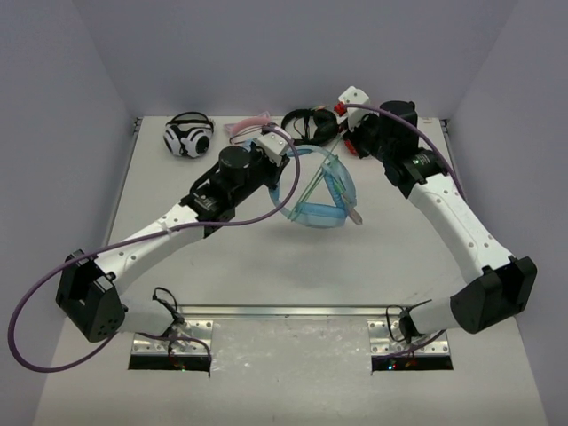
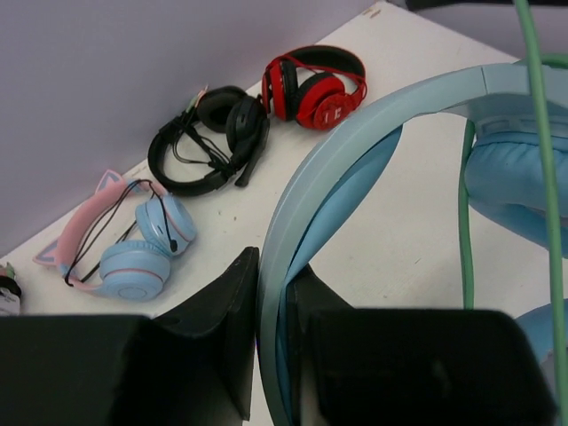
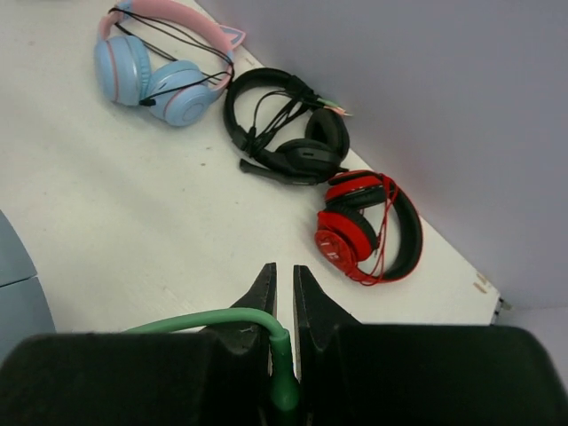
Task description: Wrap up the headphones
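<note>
White tabletop (image 1: 266, 275), grey walls (image 1: 266, 53) behind. Left gripper (image 2: 273, 266): clamps the headband (image 2: 355, 124) of the headphones (image 1: 319, 209) at mid-table. Right gripper (image 3: 284, 275): pinches the pale-green cable (image 3: 213, 319), fingers (image 3: 260, 297) nearly together, near the table's far edge.

We are in a robotics lab test cell: a white bench (image 1: 266, 275) boxed in by plain pale walls (image 1: 62, 80), the left arm (image 1: 151, 238) and right arm (image 1: 457, 222) bolted to metal plates (image 1: 200, 355) at its near edge
</note>
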`<act>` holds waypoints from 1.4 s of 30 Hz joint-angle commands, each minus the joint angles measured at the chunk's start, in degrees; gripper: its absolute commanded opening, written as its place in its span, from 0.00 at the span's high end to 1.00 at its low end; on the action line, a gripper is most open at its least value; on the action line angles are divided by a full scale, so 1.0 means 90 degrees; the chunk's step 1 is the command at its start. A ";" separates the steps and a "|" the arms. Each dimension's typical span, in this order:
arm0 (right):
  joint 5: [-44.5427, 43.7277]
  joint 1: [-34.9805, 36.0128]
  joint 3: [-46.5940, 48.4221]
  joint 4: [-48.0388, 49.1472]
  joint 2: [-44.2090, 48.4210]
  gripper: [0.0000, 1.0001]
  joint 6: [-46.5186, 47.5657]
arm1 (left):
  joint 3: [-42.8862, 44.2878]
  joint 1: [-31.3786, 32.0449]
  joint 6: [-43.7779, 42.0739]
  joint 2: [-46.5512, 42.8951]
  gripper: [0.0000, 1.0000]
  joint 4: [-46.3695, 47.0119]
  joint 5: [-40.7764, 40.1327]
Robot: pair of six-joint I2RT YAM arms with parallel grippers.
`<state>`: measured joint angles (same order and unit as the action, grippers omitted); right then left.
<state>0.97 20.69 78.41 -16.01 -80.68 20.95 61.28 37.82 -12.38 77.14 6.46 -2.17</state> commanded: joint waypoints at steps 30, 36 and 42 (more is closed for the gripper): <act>0.2951 -0.1477 -0.4464 0.2202 0.1006 0.32 -0.5716 | 0.3150 -0.1507 0.1113 0.2101 1.00 -0.0687 0.3611; 0.2539 -0.3156 -0.4621 0.1040 0.0752 0.24 -0.6672 | 0.4216 -0.1507 0.0186 0.3088 1.00 -0.1683 0.4127; 0.1993 -0.3851 -0.4592 0.0316 0.1746 0.19 -0.6713 | 0.4704 -0.1507 -0.0333 0.3830 0.96 -0.2239 0.4216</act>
<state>22.61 -13.85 36.45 -8.99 -71.31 -37.82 99.31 24.27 -12.78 109.97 -11.90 31.81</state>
